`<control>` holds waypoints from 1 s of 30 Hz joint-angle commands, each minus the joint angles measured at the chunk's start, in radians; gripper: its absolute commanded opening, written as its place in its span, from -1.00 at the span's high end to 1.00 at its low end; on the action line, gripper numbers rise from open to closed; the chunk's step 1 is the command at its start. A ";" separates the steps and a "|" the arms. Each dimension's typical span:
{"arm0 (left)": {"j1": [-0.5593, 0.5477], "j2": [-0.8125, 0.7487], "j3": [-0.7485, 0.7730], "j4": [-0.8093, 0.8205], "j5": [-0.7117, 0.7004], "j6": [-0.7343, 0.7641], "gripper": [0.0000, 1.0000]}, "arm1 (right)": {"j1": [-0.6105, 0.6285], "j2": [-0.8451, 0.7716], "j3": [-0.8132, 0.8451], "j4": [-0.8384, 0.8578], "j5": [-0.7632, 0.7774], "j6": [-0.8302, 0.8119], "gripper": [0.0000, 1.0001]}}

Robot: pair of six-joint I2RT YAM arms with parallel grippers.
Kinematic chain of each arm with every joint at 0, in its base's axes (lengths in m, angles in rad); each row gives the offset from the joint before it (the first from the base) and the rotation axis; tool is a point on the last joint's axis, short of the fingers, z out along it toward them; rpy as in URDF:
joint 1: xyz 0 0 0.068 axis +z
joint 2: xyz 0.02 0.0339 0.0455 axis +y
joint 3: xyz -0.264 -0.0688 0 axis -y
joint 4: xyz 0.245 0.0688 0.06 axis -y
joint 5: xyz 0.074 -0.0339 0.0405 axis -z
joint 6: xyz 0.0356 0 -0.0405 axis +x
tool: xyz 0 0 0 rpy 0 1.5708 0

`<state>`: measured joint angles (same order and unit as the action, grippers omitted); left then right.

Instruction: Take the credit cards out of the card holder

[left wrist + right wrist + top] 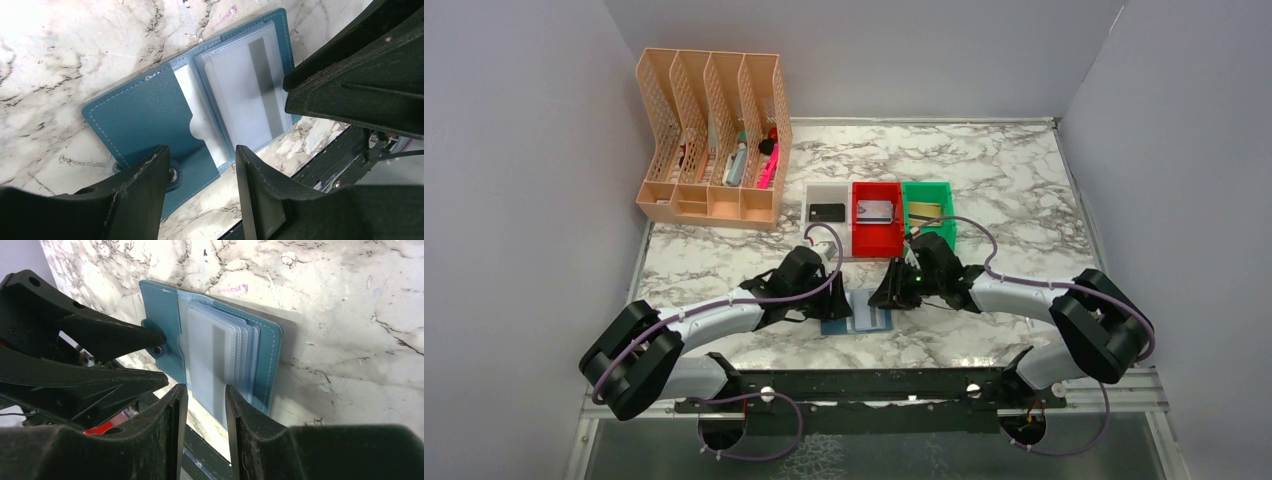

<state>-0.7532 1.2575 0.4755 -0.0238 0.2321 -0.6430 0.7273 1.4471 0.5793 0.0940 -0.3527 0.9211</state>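
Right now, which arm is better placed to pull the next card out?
Probably right: the right gripper, open, straddles the clear pockets' edge; the left gripper sits at the card holder's snap flap.

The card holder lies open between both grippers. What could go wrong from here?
1. The clear pockets lie stacked closely, so the right gripper may pinch a pocket instead of the card and lift the whole card holder.
2. The left gripper stands open at the snap tab, not clamping it; the holder may slide on the table when a card is pulled.
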 commanded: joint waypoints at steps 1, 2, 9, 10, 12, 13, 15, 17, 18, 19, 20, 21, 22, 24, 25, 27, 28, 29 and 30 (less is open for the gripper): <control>-0.005 -0.003 -0.002 0.008 -0.023 0.003 -0.08 | 0.004 0.015 0.010 -0.024 0.013 -0.023 0.22; -0.005 -0.001 -0.002 0.008 -0.022 0.003 -0.08 | 0.004 0.023 0.009 -0.013 0.005 -0.020 0.22; -0.006 0.005 -0.013 0.011 -0.014 0.004 -0.08 | 0.004 0.051 -0.001 0.033 -0.030 -0.015 0.22; -0.005 0.005 -0.016 0.014 -0.014 0.002 -0.08 | 0.004 0.051 0.001 0.038 -0.037 -0.018 0.23; -0.006 0.008 -0.017 0.019 -0.013 -0.001 -0.08 | 0.004 0.052 0.005 0.047 -0.054 -0.021 0.23; -0.007 0.009 -0.017 0.022 -0.012 -0.001 -0.08 | 0.004 0.052 0.007 0.050 -0.062 -0.026 0.23; -0.007 0.015 -0.019 0.025 -0.011 -0.003 -0.08 | 0.004 0.057 0.014 0.056 -0.077 -0.022 0.23; -0.008 0.018 -0.019 0.028 -0.010 -0.004 -0.08 | 0.004 0.066 0.016 0.068 -0.094 -0.009 0.23; -0.009 0.019 -0.018 0.030 -0.010 -0.004 -0.08 | 0.004 0.070 0.015 0.079 -0.100 -0.001 0.23; -0.009 0.020 -0.019 0.031 -0.010 -0.004 -0.08 | 0.004 0.073 0.014 0.091 -0.104 0.010 0.23; -0.009 0.021 -0.019 0.031 -0.010 -0.005 -0.08 | 0.004 0.077 0.012 0.098 -0.104 0.013 0.23; -0.010 0.022 -0.018 0.031 -0.008 -0.005 -0.08 | 0.004 0.076 0.013 0.098 -0.099 0.017 0.23; -0.010 0.022 -0.019 0.032 -0.008 -0.004 -0.08 | 0.004 0.076 0.013 0.091 -0.087 0.017 0.23; -0.011 0.020 -0.020 0.031 -0.009 -0.003 -0.08 | 0.004 0.066 0.022 0.039 -0.042 0.003 0.23; -0.011 0.020 -0.019 0.032 -0.009 -0.002 -0.08 | 0.004 0.058 0.027 0.008 -0.018 -0.008 0.23; -0.010 0.019 -0.020 0.032 -0.008 -0.001 -0.08 | 0.004 0.045 0.040 -0.049 0.030 -0.027 0.23; -0.011 0.018 -0.020 0.031 -0.008 -0.001 -0.08 | 0.004 0.041 0.042 -0.064 0.041 -0.036 0.22; -0.010 0.017 -0.020 0.031 -0.009 -0.001 -0.08 | 0.004 0.039 0.041 -0.070 0.045 -0.041 0.22; -0.010 0.017 -0.020 0.032 -0.011 -0.001 -0.08 | 0.004 0.040 0.039 -0.067 0.044 -0.044 0.22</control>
<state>-0.7559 1.2682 0.4744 -0.0032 0.2325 -0.6464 0.7273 1.5063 0.5983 0.1005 -0.3817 0.9142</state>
